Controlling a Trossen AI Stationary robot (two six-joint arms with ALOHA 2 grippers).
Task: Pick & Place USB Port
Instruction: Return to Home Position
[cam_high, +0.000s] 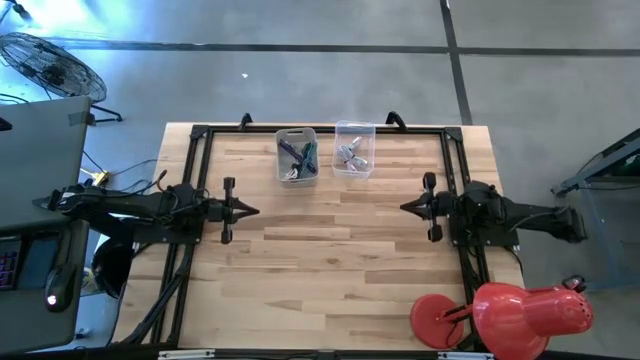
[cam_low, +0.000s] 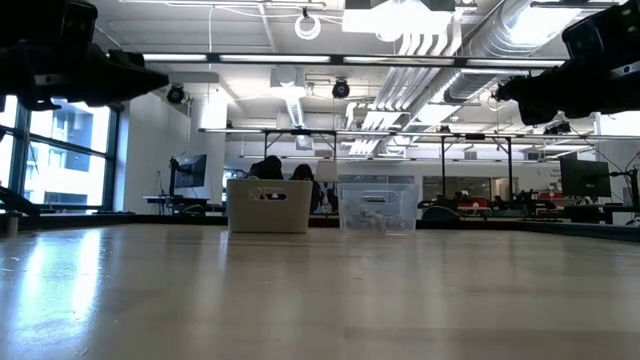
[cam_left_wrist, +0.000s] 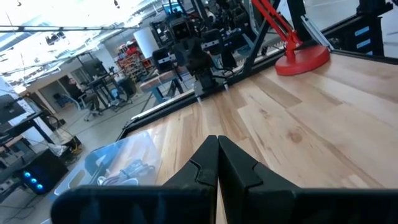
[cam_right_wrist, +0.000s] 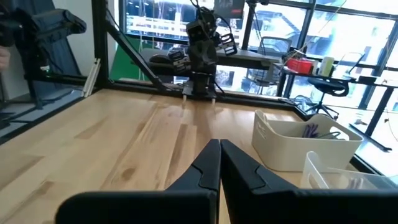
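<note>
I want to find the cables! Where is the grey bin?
In the high view, the grey bin sits near the table's far edge, just left of the transparent bin.

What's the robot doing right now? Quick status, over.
Left tool shut, right tool shut, both empty, facing each other. Cables in grey bin and clear bin. Red lamp off at right corner, nothing in the way.
</note>
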